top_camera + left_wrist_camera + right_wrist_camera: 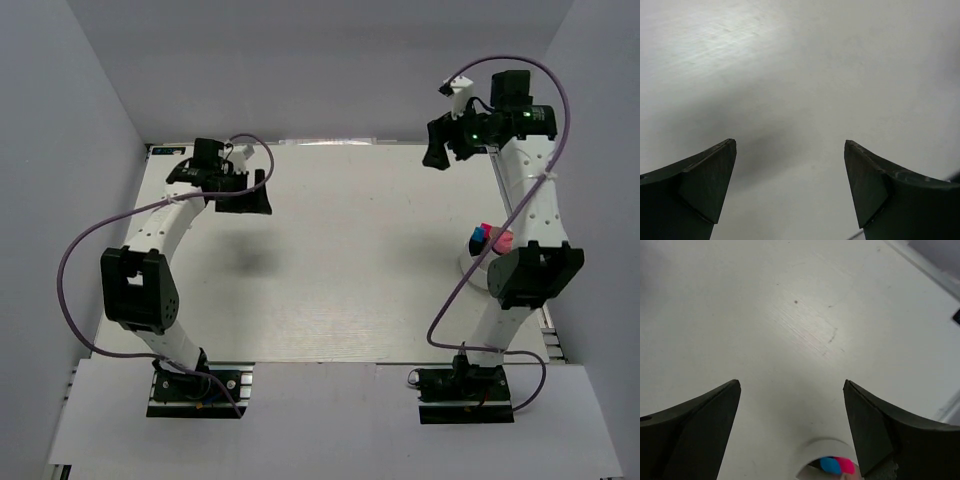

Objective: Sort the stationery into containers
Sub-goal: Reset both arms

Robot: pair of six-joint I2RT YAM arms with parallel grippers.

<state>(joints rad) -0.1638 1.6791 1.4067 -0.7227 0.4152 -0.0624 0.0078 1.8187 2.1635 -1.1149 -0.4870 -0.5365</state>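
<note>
A low white cup (473, 266) stands at the table's right side, partly hidden behind my right arm. Markers stick up out of it; I see pink (503, 240), blue (480, 238) and dark caps. In the right wrist view the cup's rim (826, 446) shows at the bottom edge with a blue cap (829, 465) and a pink cap (846, 466) inside. My right gripper (438, 150) is open and empty, raised at the far right. My left gripper (246, 196) is open and empty at the far left over bare table. No loose stationery shows on the table.
The white table (340, 250) is boxed in by grey walls at the left, back and right. A metal rail (545, 340) runs along the right edge. Purple cables loop off both arms.
</note>
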